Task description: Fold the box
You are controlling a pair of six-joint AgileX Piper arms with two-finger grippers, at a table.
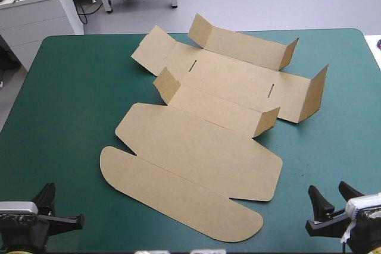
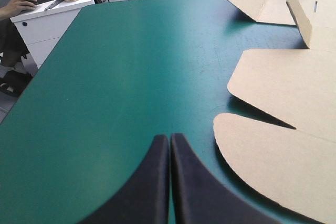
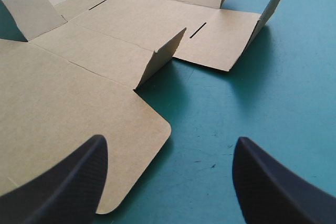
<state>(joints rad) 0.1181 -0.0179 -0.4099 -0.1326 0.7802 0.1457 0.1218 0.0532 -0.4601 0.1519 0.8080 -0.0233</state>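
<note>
Left gripper (image 2: 169, 136) at near left, fingers pressed together, right gripper (image 3: 170, 140) at near right, fingers wide apart.

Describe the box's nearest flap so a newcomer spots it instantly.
On the teal-green table lies a brown box sheet, mostly flat. At its edge nearest the robot is the flap: a long strip lying flat, both ends fully rounded. The small tabs farther back stand up.
</note>
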